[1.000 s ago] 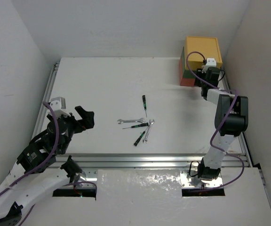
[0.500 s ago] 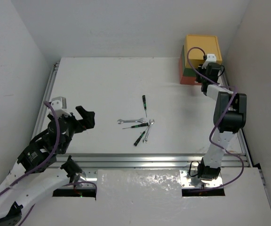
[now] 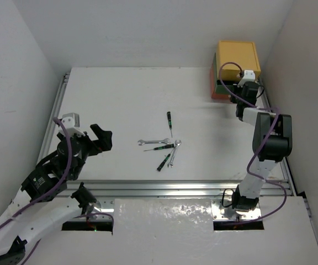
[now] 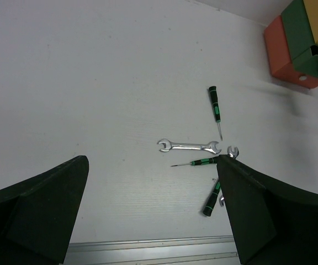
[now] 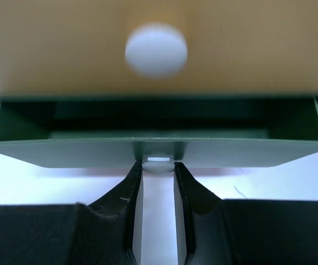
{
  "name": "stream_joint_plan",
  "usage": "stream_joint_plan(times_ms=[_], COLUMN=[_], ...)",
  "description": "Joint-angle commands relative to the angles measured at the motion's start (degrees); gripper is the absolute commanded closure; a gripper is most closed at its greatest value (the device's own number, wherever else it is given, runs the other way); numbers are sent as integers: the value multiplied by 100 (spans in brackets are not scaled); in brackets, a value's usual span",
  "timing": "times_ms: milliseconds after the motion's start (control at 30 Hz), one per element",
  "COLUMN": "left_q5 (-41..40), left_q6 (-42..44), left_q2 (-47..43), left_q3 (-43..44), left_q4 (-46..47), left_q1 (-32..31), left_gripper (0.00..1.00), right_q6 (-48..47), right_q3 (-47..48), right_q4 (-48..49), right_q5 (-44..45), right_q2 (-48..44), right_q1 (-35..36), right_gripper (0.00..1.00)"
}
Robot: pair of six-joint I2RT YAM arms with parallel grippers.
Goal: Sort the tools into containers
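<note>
Three stacked drawers stand at the far right: yellow (image 3: 237,55) on top, green (image 3: 223,84) in the middle, orange-red (image 3: 220,95) below. My right gripper (image 3: 238,91) is shut on the green drawer's white knob (image 5: 158,165), and the green drawer (image 5: 159,152) stands pulled out, its inside dark. Two silver wrenches (image 3: 153,142) (image 3: 174,153) and three black-green screwdrivers (image 3: 169,122) (image 3: 160,148) (image 3: 163,162) lie mid-table. My left gripper (image 3: 101,138) hovers open and empty left of them; the wrench (image 4: 189,146) shows between its fingers. The utility knife and the yellow-black screwdriver are out of view.
The yellow drawer (image 5: 159,33) with its knob (image 5: 156,48) is closed right above the open green one. Aluminium rails (image 3: 175,186) run along the table's near edge and sides. White walls close in on the left, back and right.
My right gripper went in to the drawer stack, then drew back toward the near side, and the green drawer now stands pulled out. The left arm has barely moved.
</note>
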Motion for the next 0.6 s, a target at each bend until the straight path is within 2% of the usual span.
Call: stream_joint_plan(times_ms=[0, 133, 167, 267, 333, 367, 400, 433, 500, 567], left_q5=[90, 151, 186, 187, 204, 213, 231, 231, 231, 222], left_q6=[106, 133, 142, 159, 150, 168, 168, 168, 177, 168], left_q2=[-86, -200, -262, -350, -438, -455, -490, -508, -482, -438], left_q3=[-36, -45, -62, -71, -80, -80, -89, -89, -89, -80], left_q4=[268, 303, 321, 339, 356, 365, 374, 383, 383, 374], left_q1=[-18, -18, -18, -18, -18, -18, -18, -18, -18, -18], left_gripper=[0, 0, 0, 0, 0, 0, 0, 0, 0, 0], right_q6=[95, 51, 42, 59, 138, 182, 261, 331, 751, 1356], right_q3=[-552, -1264, -1309, -1432, -1581, -1616, -1660, -1713, -1757, -1854], right_q4=[328, 574, 566, 434, 399, 381, 338, 207, 57, -277], right_q5=[-4, -12, -65, -355, -382, -268, -241, -197, -179, 39], right_q2=[-518, -1019, -1125, -1362, -1538, -1635, -1836, -1942, -2196, -2373], right_q1=[-30, -30, -30, -30, -30, -30, -30, -21, 22, 84], right_gripper=[88, 85, 77, 73, 60, 51, 24, 13, 1, 1])
